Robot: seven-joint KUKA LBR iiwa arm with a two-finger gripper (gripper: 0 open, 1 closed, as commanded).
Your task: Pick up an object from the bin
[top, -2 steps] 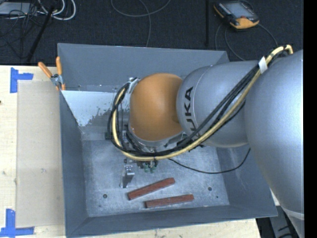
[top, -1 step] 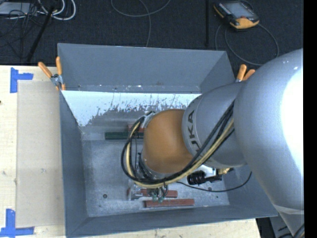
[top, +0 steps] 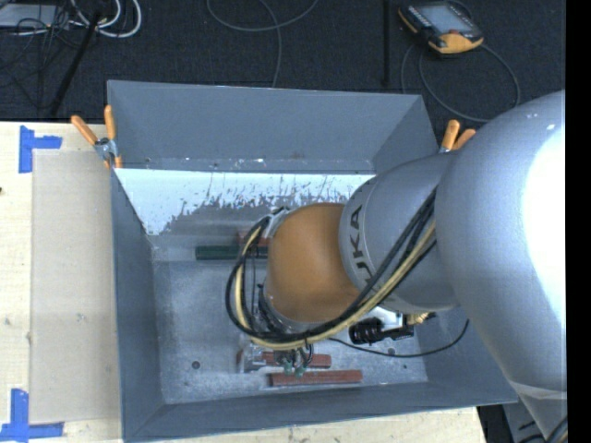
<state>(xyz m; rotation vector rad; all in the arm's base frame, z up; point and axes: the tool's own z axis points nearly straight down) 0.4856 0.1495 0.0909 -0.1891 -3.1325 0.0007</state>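
grey bin (top: 131, 293). arm (top: 480, 247) in from the right, orange wrist cover (top: 305, 266) over the bin's middle. gripper (top: 290, 362) low by the front wall, just above a reddish-brown flat bar (top: 323, 377) lying along that wall. dark green stick (top: 214, 252) at back left, well apart.

The green bar's (top: 214, 251) right end and part of a near brown bar (top: 319, 361) are hidden by the arm (top: 480, 247), itself cut off at the right.
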